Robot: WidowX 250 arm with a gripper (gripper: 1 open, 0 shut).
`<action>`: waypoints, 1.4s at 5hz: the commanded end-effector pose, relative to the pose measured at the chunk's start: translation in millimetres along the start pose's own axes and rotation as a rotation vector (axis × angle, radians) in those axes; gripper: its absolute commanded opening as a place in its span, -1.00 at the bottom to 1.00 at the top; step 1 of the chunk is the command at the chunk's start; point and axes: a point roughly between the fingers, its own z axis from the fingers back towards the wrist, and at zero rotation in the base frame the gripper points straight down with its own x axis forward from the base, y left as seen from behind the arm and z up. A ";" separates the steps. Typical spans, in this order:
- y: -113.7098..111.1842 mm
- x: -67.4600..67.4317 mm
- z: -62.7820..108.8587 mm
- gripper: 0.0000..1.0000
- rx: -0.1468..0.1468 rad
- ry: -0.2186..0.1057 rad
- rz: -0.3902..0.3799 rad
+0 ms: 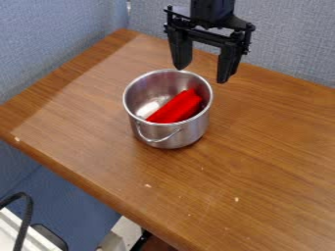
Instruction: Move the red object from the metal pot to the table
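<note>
A shiny metal pot [167,111] stands near the middle of the brown wood-grain table [262,172], its thin wire handle hanging down at the front. Inside it a bright red object [175,105] lies slanted from lower left to upper right, about as long as the pot is wide. My black gripper [206,57] hangs above and behind the pot's far right rim. Its two fingers point down and stand wide apart with nothing between them.
A blue-grey wall runs behind the table at the left and top. The table's front edge slants from the left down to the lower right, with dark floor and a black cable below it. Bare wood lies in front of and right of the pot.
</note>
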 end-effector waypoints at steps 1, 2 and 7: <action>-3.8 -6.0 -8.7 1.00 0.000 0.017 0.005; -0.9 -21.3 -24.1 1.00 0.050 0.021 -0.036; 0.3 -28.0 -67.8 -1.00 0.156 -0.081 -0.112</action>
